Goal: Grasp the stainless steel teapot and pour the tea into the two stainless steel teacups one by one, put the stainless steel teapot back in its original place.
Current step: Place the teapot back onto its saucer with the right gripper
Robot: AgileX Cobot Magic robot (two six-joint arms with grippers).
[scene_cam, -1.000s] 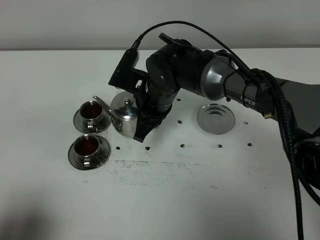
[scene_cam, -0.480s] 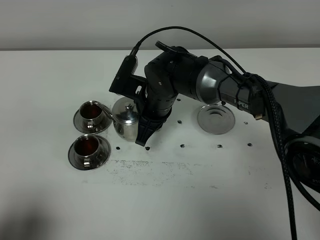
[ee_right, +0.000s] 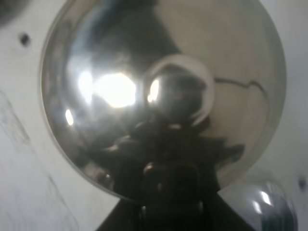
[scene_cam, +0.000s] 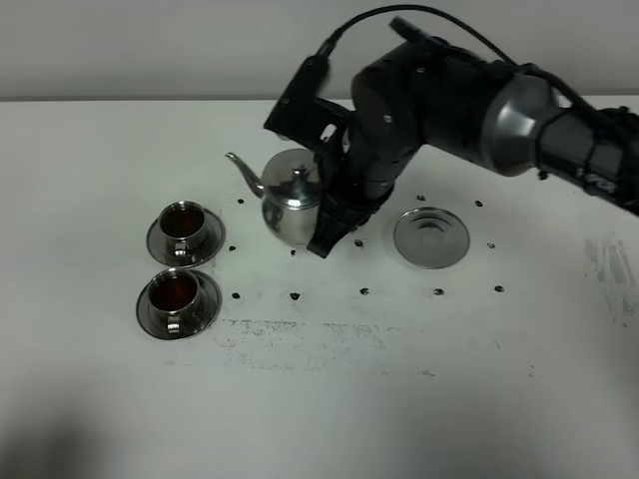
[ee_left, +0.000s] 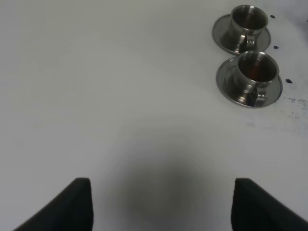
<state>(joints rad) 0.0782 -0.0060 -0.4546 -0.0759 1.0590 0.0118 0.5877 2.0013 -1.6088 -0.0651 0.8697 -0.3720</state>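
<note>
- Holding the stainless steel teapot (scene_cam: 291,203) by its handle side, the right gripper (scene_cam: 329,228) is clenched on it; the pot sits upright and appears lifted clear of the table (scene_cam: 319,399).
- Its thin spout (scene_cam: 244,171) points toward the left of the exterior view, and the domed lid with its small knob (scene_cam: 298,180) is on top.
- From the right wrist view, the lid (ee_right: 159,91) fills nearly the whole picture, with the round knob (ee_right: 179,89) near its middle; the dark gripper body is mirrored in the steel.
- Two stainless steel teacups sit on saucers to the left of the teapot, well apart from it: the far teacup (scene_cam: 183,224) and the near teacup (scene_cam: 174,292), both holding dark reddish tea.
- Between the two saucers there is only a small gap.
- The flat steel coaster disc (scene_cam: 431,236) lies bare on the table to the right of the teapot, near the right arm.
- The left gripper (ee_left: 161,202) hangs above bare table with its two dark fingertips (ee_left: 72,202) spread wide, grasping nothing.
- That view also shows both cups, the near teacup (ee_left: 254,71) and far teacup (ee_left: 247,20), well away from the left gripper.
- Small dark specks dot the table around the cups and disc.
</note>
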